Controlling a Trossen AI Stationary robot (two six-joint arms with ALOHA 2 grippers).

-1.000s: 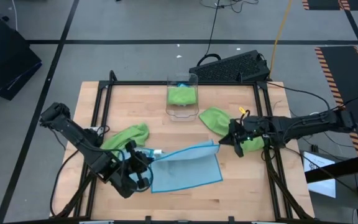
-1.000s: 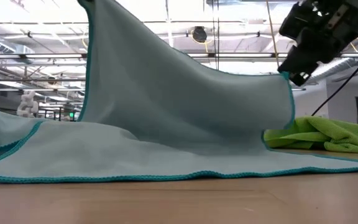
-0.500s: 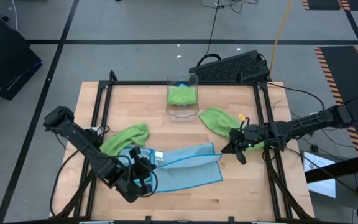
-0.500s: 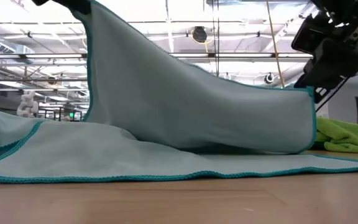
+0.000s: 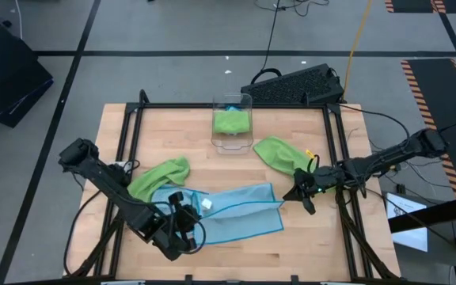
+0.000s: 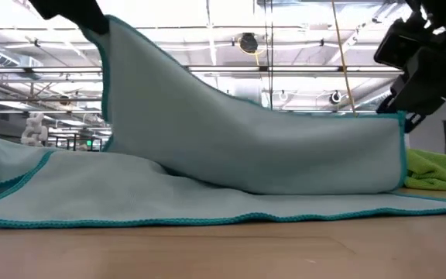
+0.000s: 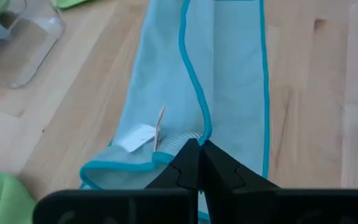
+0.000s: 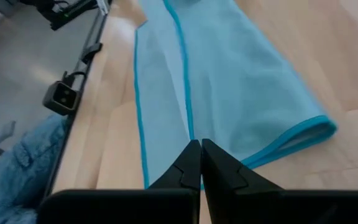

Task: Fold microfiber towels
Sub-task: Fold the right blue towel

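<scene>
On the bench [image 5: 236, 170], the left gripper [image 5: 187, 207] has its fingers clamped on one corner of the light blue towel [image 5: 236, 212], stretched to the right gripper [image 5: 294, 192], fingers pinching the opposite corner.

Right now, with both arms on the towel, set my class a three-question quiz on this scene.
1. True or false: the left gripper and right gripper each pinch the light blue microfiber towel.
2. What fills the clear plastic bin? A) a lime green cloth B) blue cups C) nothing
3. Fill in: the wooden table also holds loose ___ green towels.

Key: 1 true; 2 A; 3 lime.
</scene>
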